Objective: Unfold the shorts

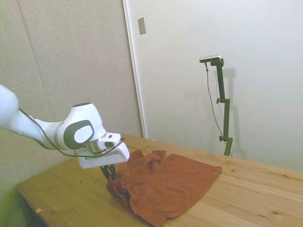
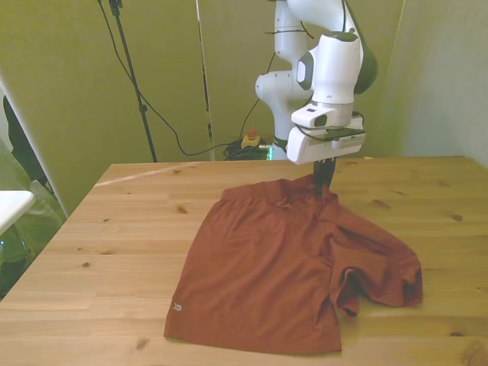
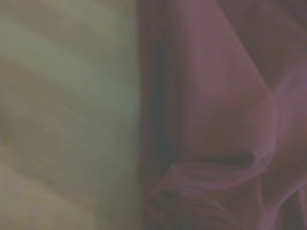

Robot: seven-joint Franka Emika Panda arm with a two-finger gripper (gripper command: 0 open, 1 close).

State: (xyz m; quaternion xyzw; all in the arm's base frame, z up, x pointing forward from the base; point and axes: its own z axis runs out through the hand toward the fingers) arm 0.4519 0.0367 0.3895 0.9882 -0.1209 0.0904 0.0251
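The wrist view is blurred: only rust cloth beside pale wood can be made out. In the side view the pincer's (image 1: 111,172) tips sink into the folds, and in the front view cloth hides them too, so whether it grips anything cannot be told. The shorts (image 2: 282,263) spread out from under the pincer (image 2: 324,185) across the table (image 2: 114,229), one leg flat, the other bunched and folded on the front view's right. Plain pale walls (image 1: 227,42) stand behind the wooden table (image 1: 265,189).
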